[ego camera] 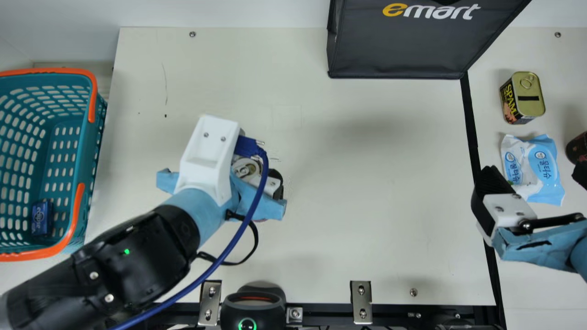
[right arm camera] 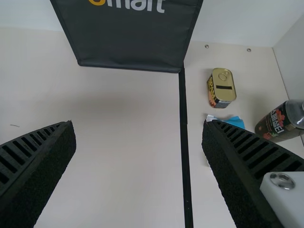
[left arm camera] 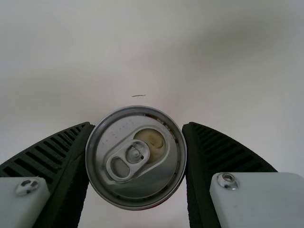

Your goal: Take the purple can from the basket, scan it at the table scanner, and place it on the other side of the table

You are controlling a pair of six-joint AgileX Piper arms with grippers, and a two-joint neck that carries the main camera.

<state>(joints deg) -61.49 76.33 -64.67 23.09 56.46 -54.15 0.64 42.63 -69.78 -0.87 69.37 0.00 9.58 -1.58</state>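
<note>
1. The purple can (left arm camera: 137, 190) is out of the basket (ego camera: 55, 71), clamped by the left gripper (left arm camera: 138, 124) over the table (ego camera: 367, 183).
2. The right gripper (right arm camera: 140, 123) is spread, empty.
3. Scanning at the scanner (ego camera: 253, 309) and placing probably remain.

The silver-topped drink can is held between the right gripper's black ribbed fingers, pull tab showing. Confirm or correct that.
Wrong gripper: the left wrist view shows the silver-topped drink can held between the left gripper's black ribbed fingers, pull tab showing.

There are a black bag (ego camera: 399, 43), gold-topped tin (ego camera: 529, 94), blue-white packet (ego camera: 543, 167), dark bottle (right arm camera: 279, 123) and blue box (ego camera: 42, 217).
</note>
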